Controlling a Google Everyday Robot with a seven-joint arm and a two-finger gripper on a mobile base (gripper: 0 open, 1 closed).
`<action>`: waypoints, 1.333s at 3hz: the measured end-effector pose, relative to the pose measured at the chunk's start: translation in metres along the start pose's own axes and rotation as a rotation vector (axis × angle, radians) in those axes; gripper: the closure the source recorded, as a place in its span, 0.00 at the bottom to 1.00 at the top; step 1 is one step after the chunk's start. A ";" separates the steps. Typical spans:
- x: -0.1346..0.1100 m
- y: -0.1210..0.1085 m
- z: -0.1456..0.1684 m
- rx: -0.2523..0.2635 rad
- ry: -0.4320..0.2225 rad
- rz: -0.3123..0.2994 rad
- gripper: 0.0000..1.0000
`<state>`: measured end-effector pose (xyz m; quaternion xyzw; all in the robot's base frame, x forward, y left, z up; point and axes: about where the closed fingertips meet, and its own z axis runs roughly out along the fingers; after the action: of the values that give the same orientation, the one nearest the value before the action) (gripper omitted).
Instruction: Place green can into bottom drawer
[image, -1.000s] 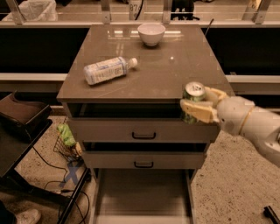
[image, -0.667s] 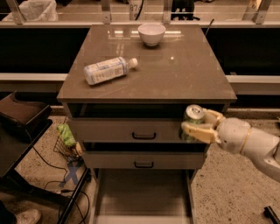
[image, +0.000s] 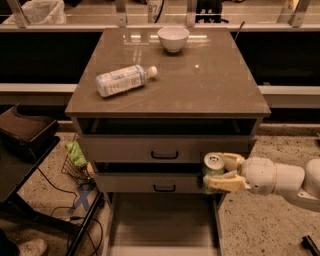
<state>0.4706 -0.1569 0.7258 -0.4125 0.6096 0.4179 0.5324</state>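
Camera view shows the green can (image: 214, 163) upright and off the bench (image: 200, 90), hanging in the air below its front right corner, level with the gap between the 2 upper drawer fronts. The pincer (image: 212, 173) is clamped on it from the right, 1 pale finger behind the can and 1 across its front, silver top and pull tab showing above them.

A second ago the can sat level with the bench's front edge at that same corner. Since then the arm has carried it steadily downward, past the top drawer front (image: 165, 149) to about the right end of the middle drawer front (image: 155, 183). I read that as the lowering stage: the pickup is done and the can is heading for the bottom drawer (image: 160, 222).

That drawer stands pulled out beneath the front edge, its flat floor bare. The can looks to hang over or just outside the tray's right wall, so I'd judge it needs to go lower and a little toward the left before release.

Up on the bench, the plastic bottle (image: 122, 80) lies on its side near the left edge and the white bowl (image: 173, 38) sits by the back edge, both unmoved.
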 end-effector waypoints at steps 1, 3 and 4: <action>-0.005 0.025 0.000 -0.099 -0.019 -0.002 1.00; 0.033 0.031 0.026 -0.137 -0.008 0.003 1.00; 0.114 0.040 0.065 -0.251 -0.002 -0.037 1.00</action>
<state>0.4422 -0.0892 0.6096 -0.4866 0.5444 0.4814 0.4848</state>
